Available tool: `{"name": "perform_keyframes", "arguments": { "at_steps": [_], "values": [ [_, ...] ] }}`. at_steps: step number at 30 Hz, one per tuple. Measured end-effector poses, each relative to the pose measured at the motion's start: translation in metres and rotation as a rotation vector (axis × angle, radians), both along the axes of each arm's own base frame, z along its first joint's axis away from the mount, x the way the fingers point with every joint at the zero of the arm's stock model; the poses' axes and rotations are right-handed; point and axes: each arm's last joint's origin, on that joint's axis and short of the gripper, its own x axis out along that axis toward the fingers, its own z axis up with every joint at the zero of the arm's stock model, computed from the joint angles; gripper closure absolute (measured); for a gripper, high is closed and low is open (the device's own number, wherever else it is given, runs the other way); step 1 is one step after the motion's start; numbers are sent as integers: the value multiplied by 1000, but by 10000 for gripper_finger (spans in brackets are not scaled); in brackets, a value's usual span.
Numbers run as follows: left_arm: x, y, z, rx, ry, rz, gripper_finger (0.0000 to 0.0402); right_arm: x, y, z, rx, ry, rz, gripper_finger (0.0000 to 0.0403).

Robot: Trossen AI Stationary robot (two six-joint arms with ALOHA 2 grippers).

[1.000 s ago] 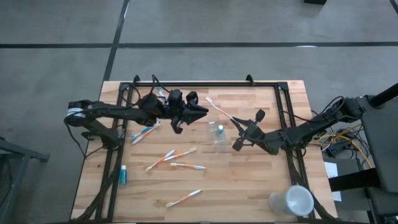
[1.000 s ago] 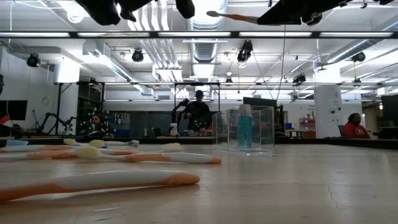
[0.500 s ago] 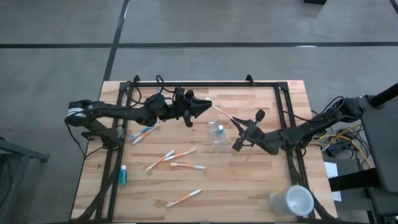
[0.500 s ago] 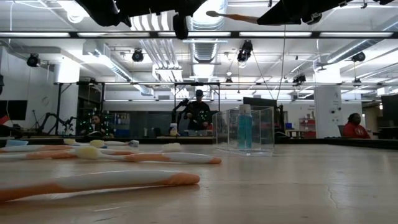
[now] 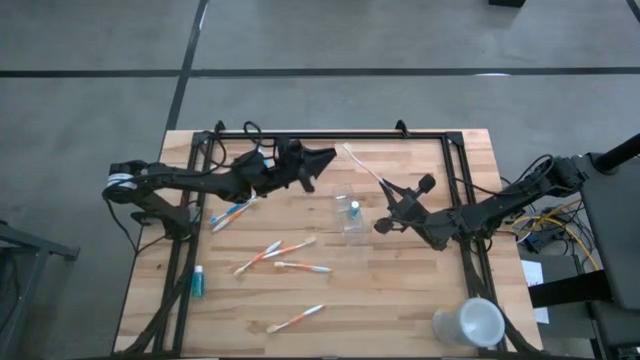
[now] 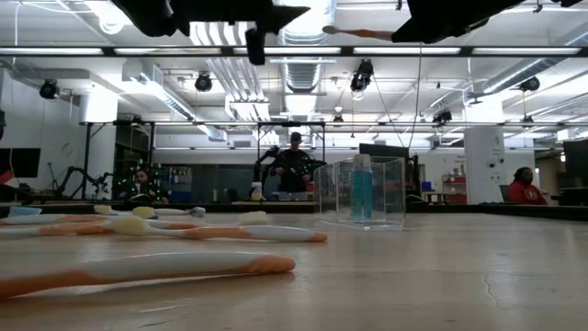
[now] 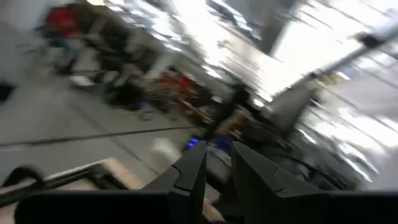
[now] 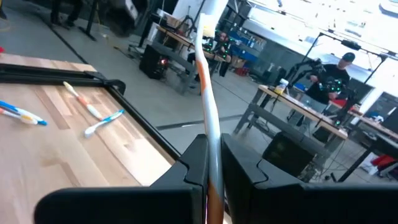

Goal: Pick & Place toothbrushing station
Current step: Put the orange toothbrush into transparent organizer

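Observation:
My right gripper [image 5: 395, 205] is shut on a white and orange toothbrush [image 5: 365, 172], held high over the table just right of the clear cup [image 5: 350, 225]. The cup stands upright on its base with a small blue tube [image 6: 361, 191] inside. My left gripper [image 5: 322, 157] is partly open and empty, in the air left of the cup near the far edge. Several toothbrushes [image 5: 275, 252] lie flat on the table. A second blue tube [image 5: 198, 282] lies at the near left. My right gripper pinches the toothbrush's handle [image 8: 210, 163] between its two fingers. The brush runs on past the fingertips along the fingers, its head [image 5: 348, 150] toward the far left. It is lifted clear, high above the cup's rim [image 6: 358, 32].
A large opaque white cup [image 5: 470, 322] stands at the near right corner. A black frame [image 5: 330, 135] runs along the far edge and both sides of the table. Toothbrushes lie at the left [image 5: 232, 212], the middle [image 5: 300, 267] and the near side [image 5: 295, 318].
My left gripper has moved toward the far edge and a little right, turning about its wrist. My right gripper has shifted slightly right and toward the far edge with the toothbrush, whose head now points more toward the far edge. The cup and loose brushes have stayed put.

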Motion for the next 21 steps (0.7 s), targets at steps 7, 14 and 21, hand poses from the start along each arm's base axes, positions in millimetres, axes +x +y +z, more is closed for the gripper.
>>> {"name": "perform_keyframes", "arguments": {
  "at_steps": [7,14,21],
  "values": [
    [1,2,-6,-151,2,31,321,0,0,1,4,-7,7,381],
    [2,0,-6,-176,-5,-41,321,2,0,1,15,-18,62,381],
    [4,-1,-12,-230,33,-58,321,3,2,2,24,-25,138,381]
  ]
}}
